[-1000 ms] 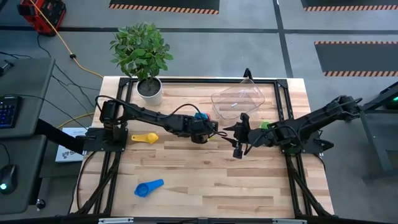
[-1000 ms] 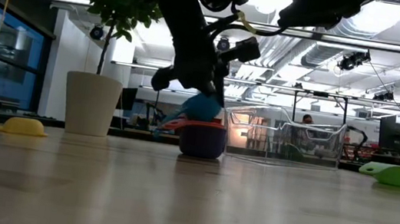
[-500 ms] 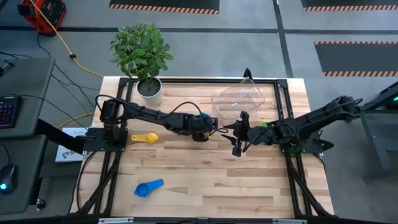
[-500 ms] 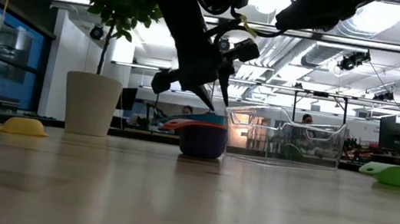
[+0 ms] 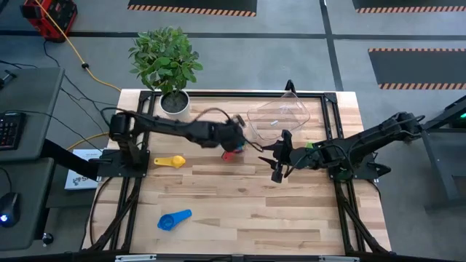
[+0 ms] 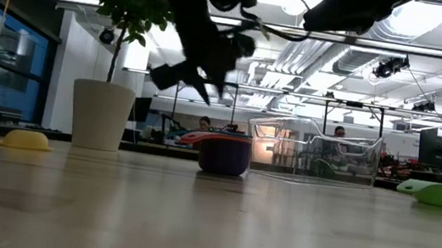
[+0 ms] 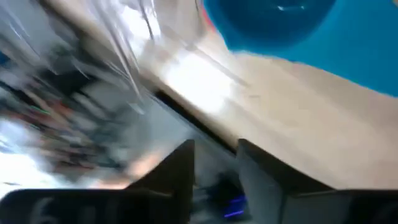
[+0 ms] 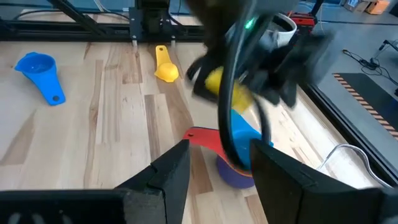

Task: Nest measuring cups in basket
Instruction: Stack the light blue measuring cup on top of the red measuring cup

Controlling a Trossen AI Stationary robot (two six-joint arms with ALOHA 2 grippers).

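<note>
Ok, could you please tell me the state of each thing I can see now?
left gripper: open, empty, above the cup stack.
right gripper: open, empty, beside the cup stack.
cup stack: nested, upright, on the table outside the basket.
basket: empty.
yellow cup: loose on the table.
blue cup: loose on the table.
green cup: loose on the table.

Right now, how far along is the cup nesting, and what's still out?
Done: three cups sit nested in a stack on the table beside the basket, light blue on top. In hand: nothing; the left pincer hangs open above the stack, and the right pincer waits open nearby. Left: the yellow cup, blue cup and green cup lie loose, and the basket holds nothing yet.
</note>
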